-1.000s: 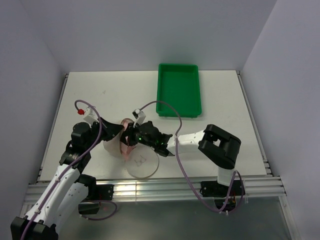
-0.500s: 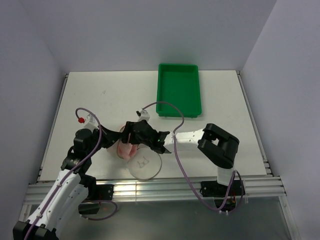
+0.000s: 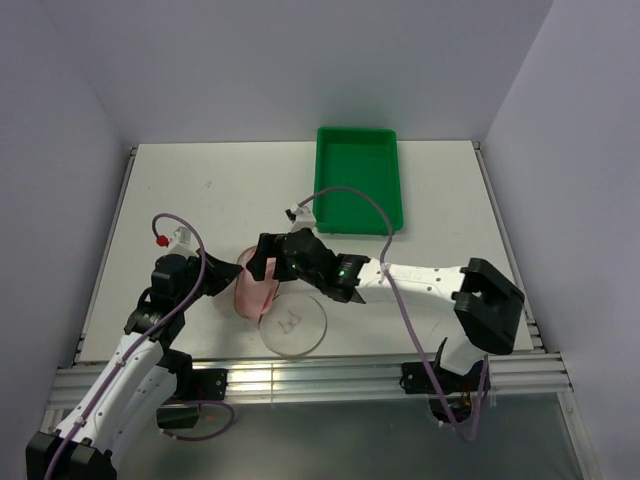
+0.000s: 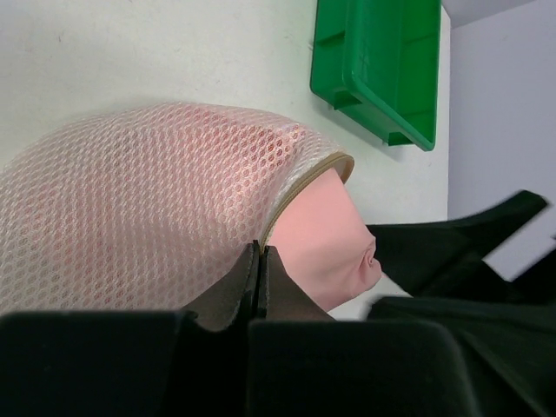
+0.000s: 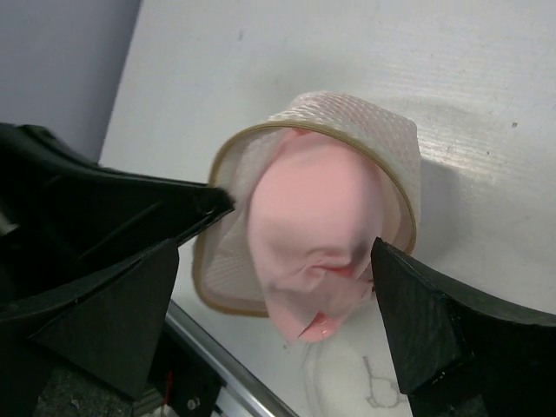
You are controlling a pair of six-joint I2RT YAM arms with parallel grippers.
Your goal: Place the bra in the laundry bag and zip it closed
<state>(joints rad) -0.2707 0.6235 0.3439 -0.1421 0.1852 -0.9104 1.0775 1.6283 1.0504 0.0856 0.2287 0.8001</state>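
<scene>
Top view: the laundry bag (image 3: 252, 292) lies on the counter (image 3: 180, 190), near edge, left of centre, between my left hand (image 3: 228, 282) and right hand (image 3: 265, 268). The green tray (image 3: 358, 180) stands far, to the right.
Left wrist: left hand clenched on the bag's tan rim. The bra (image 4: 323, 234) bulges from the open mouth.
Right wrist: right hand released, fingers spread either side of the mouth.

Cream mesh laundry bag (image 5: 373, 130) on its side on the counter (image 5: 486, 69), tan-rimmed mouth wide open, unzipped, pink showing through the mesh. Pale pink bra (image 5: 308, 234) bunched inside, one lump bulging out past the rim.
</scene>
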